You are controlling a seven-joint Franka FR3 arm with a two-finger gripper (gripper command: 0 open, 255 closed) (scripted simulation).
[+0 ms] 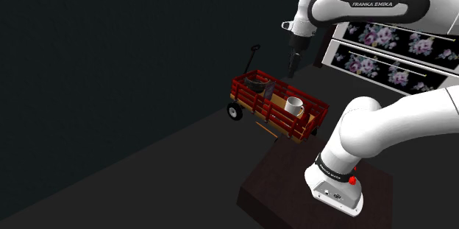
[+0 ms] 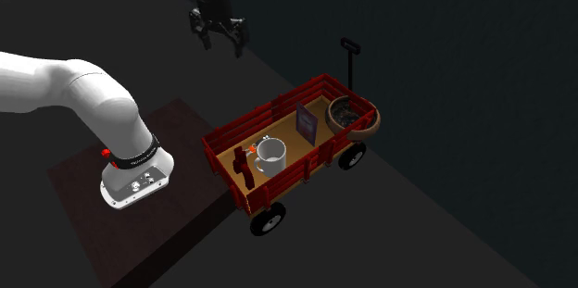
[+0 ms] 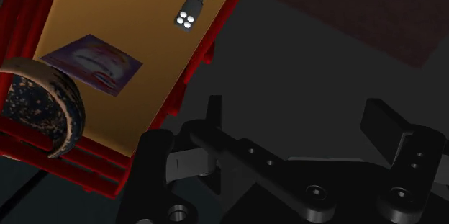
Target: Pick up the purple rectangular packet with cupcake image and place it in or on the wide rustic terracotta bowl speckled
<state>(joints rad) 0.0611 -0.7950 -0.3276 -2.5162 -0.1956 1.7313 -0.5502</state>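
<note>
The purple packet (image 2: 307, 124) stands upright on a short edge in the middle of a red wagon (image 2: 278, 180), so its long axis runs straight up. Its broad printed face is turned toward the end where a white mug (image 2: 271, 156) sits. Just beside it, at the handle end, is the brown speckled bowl (image 2: 352, 117); I cannot tell whether the two touch. A small black key fob (image 3: 187, 19) with an orange tag lies on the wagon floor near the mug. The black fingers (image 3: 383, 123) are spread wide with nothing between them. They hang high above the dark floor, off to one side of the wagon and well apart from the packet.
</note>
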